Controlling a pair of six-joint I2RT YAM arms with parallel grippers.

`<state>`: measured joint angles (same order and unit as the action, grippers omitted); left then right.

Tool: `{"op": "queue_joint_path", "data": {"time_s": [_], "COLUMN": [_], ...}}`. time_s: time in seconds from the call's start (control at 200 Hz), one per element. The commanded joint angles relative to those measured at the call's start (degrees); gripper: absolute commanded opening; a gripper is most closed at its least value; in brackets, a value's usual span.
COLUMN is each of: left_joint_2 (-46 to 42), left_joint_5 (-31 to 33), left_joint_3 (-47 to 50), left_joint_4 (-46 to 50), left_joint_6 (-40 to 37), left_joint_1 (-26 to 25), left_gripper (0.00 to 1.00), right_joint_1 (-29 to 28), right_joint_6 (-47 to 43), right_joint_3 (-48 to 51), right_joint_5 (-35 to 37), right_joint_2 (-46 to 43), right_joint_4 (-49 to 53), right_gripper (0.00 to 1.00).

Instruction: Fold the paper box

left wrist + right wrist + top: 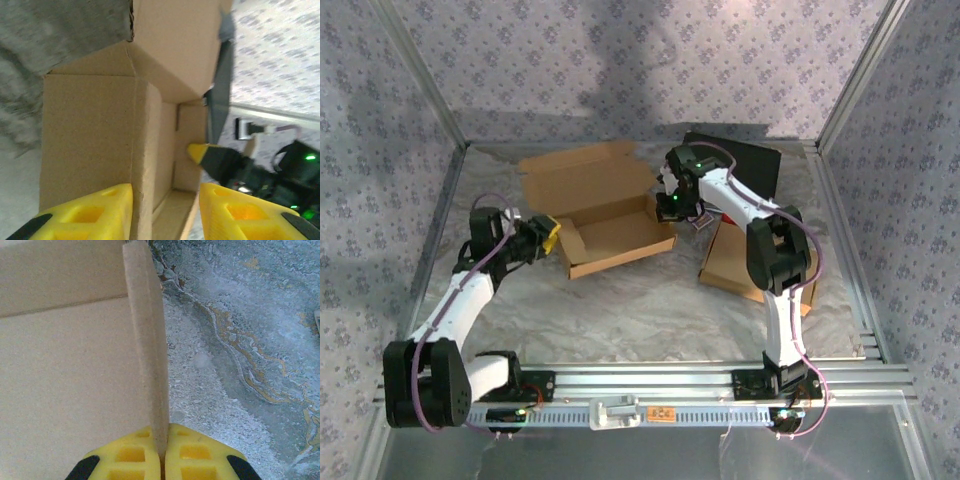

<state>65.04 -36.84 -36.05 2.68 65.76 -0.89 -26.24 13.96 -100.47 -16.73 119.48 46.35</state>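
Box [610,225] sat open at mid tabletop [650,300], right end effector [162,455] pinching its right wall, left end effector [165,197] spread astride the left wall; judged best to close the left squarely on that wall while the right pinch steadied it against sliding.

An open box [612,232] lies near the middle of the table [620,305], its lid [582,178] folded back toward the far edge. The left gripper [544,238], yellow-fingered, is at the box's left end wall; contact cannot be told. The right gripper [672,210] is at the box's right end, a green light on its wrist. Flat cardboard [728,262] lies toward the right edge, partly under the right arm. A black panel [752,160] sits by the far right corner. A rail [650,380] runs along the near edge
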Motion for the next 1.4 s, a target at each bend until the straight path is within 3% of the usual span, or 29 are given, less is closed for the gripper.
{"op": "queue_joint_path", "data": {"time_s": [0.0,0.205,0.395,0.904,1.394], "left_joint_2": [0.6,1.22,2.61,3.16,4.73], "left_joint_5": [-1.39,0.91,6.21,5.66,7.26], "left_joint_3": [0.7,2.06,-0.1,7.09,10.05], "left_joint_4": [10.42,16.37,28.17,17.19,16.9], "left_joint_6": [-10.19,-16.87,-25.31,-22.87,-24.68], "left_joint_1": [-0.48,-0.52,-1.92,-2.8,-3.83], "left_gripper": [0.37,0.28,0.24,0.21,0.18], "right_joint_1": [-2.5,-4.67,-4.61,-4.16,-3.03], "right_joint_6": [0.98,1.59,1.54,2.73,3.69], "right_joint_3": [1.5,4.09,5.18,9.12,11.7], "right_joint_5": [2.39,4.56,5.39,4.17,2.76], "right_joint_2": [-3.2,-3.55,-4.17,-4.78,-4.98], "right_joint_4": [-1.6,-3.1,-3.63,-5.9,-7.5], "right_gripper": [0.0,0.0,0.0,0.0,0.0]}}
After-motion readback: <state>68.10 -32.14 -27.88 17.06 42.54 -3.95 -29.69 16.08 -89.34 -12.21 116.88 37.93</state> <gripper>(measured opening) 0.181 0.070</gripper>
